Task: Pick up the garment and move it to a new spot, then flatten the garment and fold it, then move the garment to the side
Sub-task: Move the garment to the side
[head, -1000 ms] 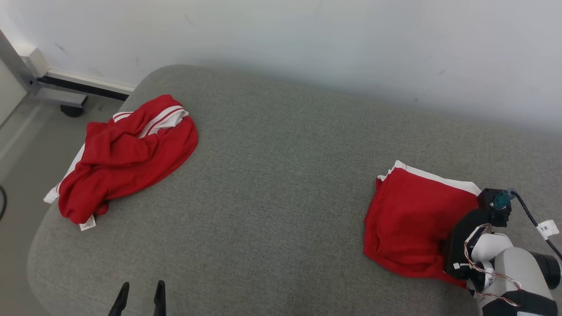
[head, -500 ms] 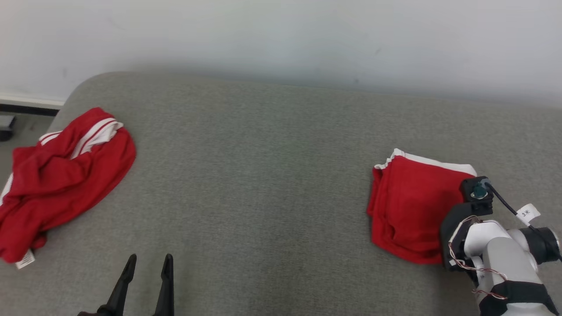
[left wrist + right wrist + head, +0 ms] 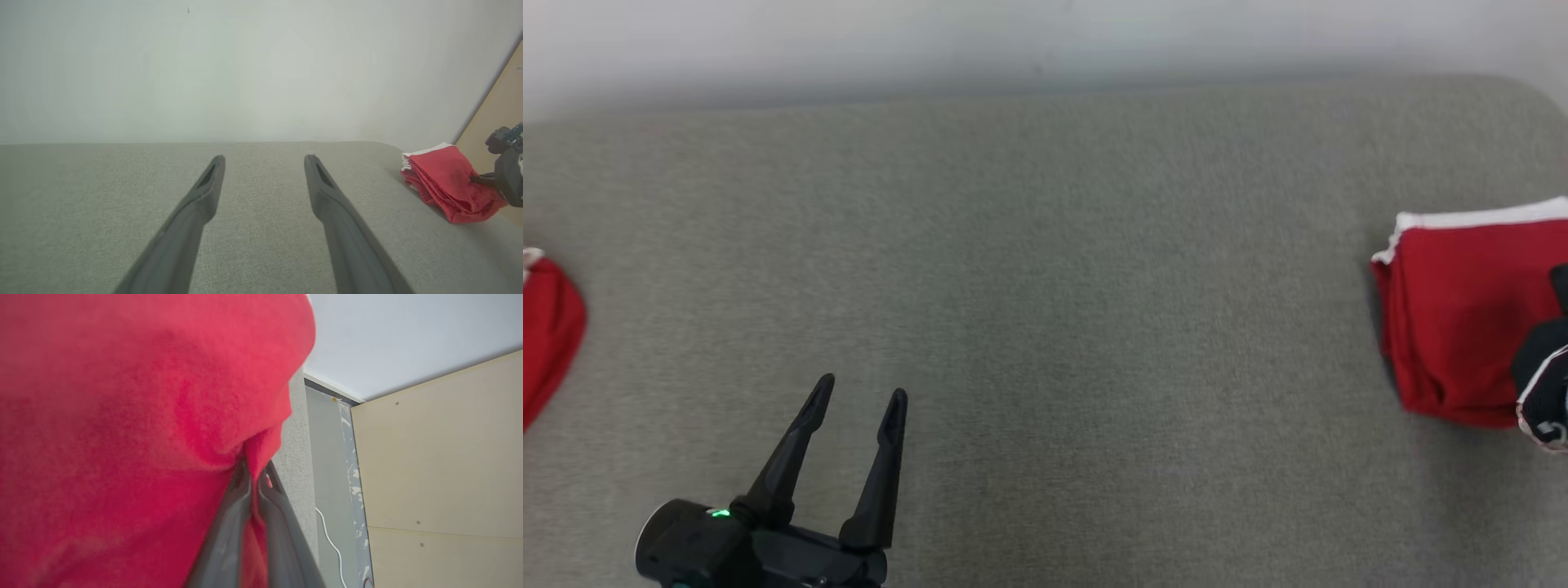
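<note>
Right pincer [image 3: 255, 477] is clenched on the folded red garment's [image 3: 1462, 318] edge, at the grey cushion's [image 3: 1045, 245] right end. Left pincer [image 3: 863, 385] is released, well apart from it. The head view's right edge crops the garment.

A grey upholstered pad [image 3: 1045, 286] with a rounded corner stretched along a plain white wall [image 3: 245, 69]. Beyond its end, a pale plywood panel [image 3: 441, 457] dotted with screws stood upright, and a thin white cable [image 3: 331, 539] trailed over a paint-flecked grey strip [image 3: 327, 457] beside it.
</note>
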`<state>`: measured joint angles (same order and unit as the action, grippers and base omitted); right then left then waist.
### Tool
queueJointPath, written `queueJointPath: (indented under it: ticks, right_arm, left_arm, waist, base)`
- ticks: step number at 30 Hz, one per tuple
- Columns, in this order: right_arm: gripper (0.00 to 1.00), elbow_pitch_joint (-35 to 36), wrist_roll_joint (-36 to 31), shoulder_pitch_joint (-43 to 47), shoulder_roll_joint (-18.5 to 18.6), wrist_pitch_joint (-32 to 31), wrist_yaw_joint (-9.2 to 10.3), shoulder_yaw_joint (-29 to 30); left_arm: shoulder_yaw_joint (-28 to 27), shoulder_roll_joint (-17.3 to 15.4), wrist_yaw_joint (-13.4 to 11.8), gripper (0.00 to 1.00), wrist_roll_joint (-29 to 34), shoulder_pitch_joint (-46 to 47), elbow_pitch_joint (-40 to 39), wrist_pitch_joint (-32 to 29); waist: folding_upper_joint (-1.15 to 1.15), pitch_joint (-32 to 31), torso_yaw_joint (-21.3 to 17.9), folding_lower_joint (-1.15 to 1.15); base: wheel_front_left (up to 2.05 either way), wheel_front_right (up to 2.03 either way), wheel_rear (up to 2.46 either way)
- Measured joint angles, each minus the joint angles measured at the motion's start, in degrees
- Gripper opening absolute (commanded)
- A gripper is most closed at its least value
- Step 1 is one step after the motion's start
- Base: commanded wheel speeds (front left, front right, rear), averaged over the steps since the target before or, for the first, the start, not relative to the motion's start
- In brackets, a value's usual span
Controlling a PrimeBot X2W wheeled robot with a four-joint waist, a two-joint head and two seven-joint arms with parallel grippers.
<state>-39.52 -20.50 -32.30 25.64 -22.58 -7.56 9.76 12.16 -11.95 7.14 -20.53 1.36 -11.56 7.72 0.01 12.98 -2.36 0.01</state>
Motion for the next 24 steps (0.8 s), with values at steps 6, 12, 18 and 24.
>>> queueJointPath:
  ticks: [6,12,18,24]
  right_arm:
    - [0.00,-0.14,-4.95,-2.79,1.72,7.15,0.00,4.43]
    - [0.00,-0.42,-9.40,-6.65,1.22,15.50,0.00,8.25]
    - [1.00,-5.00,-11.61,-10.28,2.25,21.79,0.00,11.21]
    - [1.00,-7.08,-14.52,-12.32,-0.21,27.17,0.00,14.34]
  left_arm:
    - [0.76,-2.79,0.01,1.00,-0.10,0.09,-3.68,-2.32]
    - [0.80,-3.63,-0.01,1.00,-0.10,1.02,-5.39,-3.10]
    - [1.20,-3.85,-0.01,1.00,-0.10,1.42,-5.59,-3.26]
    - [1.58,-3.97,-0.02,1.00,-0.23,2.04,-5.08,-3.19]
  waist:
    - [0.01,5.22,-2.71,0.00]
    - [0.01,9.18,-5.56,0.00]
    - [0.01,11.25,-7.37,-0.01]
    - [0.00,12.17,-7.83,-0.01]
  base:
    - [0.00,0.00,0.00]
    - [0.00,0.00,0.00]
    - [0.00,0.00,0.00]
    - [0.00,0.00,0.00]
